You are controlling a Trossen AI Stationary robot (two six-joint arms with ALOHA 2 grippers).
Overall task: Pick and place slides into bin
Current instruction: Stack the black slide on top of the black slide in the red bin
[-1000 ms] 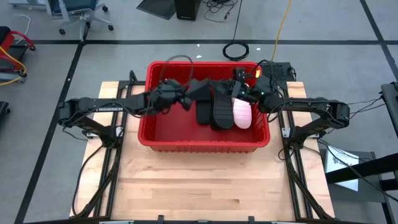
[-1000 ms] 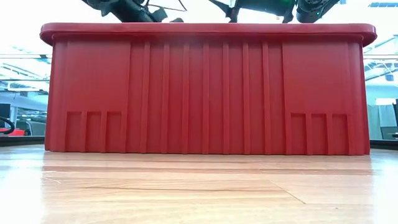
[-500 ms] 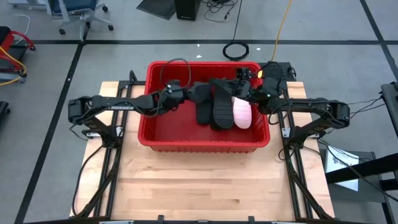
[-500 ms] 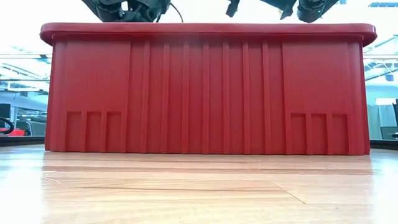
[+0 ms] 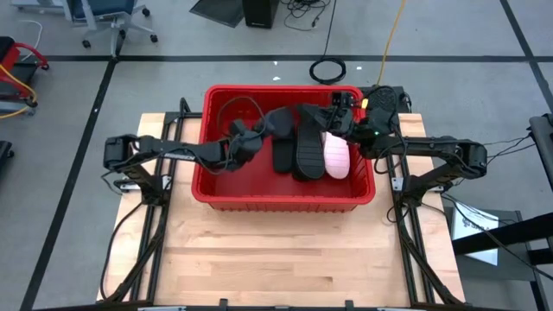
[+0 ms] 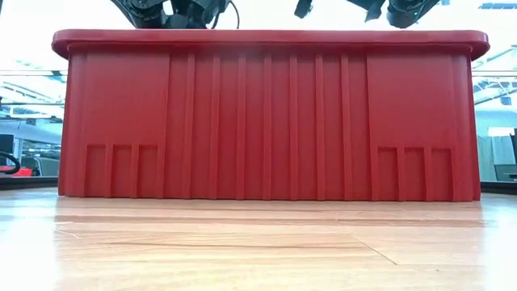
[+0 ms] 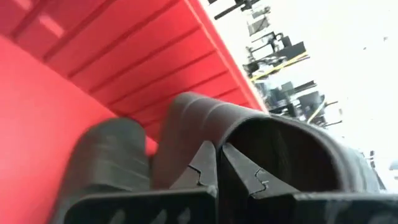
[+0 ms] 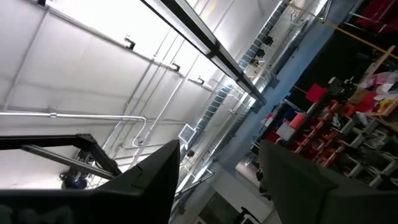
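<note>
The red bin [image 5: 226, 179] sits on the wooden table [image 5: 259, 250] between my two arms. Inside it, toward my right side, black slides [image 5: 304, 151] lie beside a pale pink slide [image 5: 336, 157]. My left gripper [image 5: 259, 131] hangs over the bin's middle, fingers [image 7: 202, 163] clamped on a black slide [image 5: 281, 119]. My right gripper [image 5: 337, 102] hovers over the far part of the bin, just right of its middle, fingers apart, holding nothing.
</note>
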